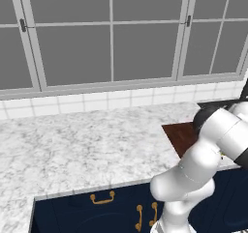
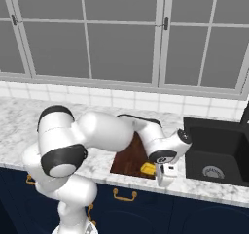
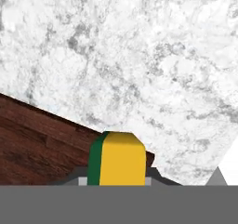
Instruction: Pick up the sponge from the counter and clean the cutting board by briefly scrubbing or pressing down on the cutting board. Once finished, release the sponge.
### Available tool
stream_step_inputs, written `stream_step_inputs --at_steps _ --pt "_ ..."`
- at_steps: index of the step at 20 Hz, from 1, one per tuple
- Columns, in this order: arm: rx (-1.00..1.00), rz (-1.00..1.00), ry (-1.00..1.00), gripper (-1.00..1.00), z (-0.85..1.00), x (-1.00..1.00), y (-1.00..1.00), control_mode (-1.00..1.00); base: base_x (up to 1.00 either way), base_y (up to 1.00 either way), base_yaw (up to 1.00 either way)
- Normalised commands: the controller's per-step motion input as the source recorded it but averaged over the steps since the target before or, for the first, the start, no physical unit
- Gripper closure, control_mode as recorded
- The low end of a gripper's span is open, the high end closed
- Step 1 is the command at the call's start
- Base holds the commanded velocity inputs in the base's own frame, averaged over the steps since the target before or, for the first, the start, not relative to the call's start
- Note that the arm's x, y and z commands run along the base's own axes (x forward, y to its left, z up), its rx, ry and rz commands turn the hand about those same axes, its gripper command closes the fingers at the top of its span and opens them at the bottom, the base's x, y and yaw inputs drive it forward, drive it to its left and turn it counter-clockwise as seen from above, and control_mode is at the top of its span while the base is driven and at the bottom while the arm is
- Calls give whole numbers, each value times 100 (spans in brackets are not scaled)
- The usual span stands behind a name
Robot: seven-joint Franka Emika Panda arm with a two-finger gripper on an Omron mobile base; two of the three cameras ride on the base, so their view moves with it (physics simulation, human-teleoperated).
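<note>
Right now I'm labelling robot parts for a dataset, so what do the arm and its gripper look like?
The arm is glossy white, built of rounded tubular links with dark, near-black bands at the joints. The gripper is a small boxy white hand ending in short jaws. No cables or markings show.

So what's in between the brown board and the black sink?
In the right base view, a strip of marbled counter lies between the cutting board and the sink. The gripper, holding the sponge, hangs over it.
</note>
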Motion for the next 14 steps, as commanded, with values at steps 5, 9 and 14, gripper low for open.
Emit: stream_step_inputs --at_steps 5,9,14 --pt "0 -14 0 100 0 23 -21 -100 0 0 0" --pt "-2 -20 0 100 0 54 54 -100 0 0 0" --pt "-2 -22 0 100 0 78 56 -100 0 0 0"
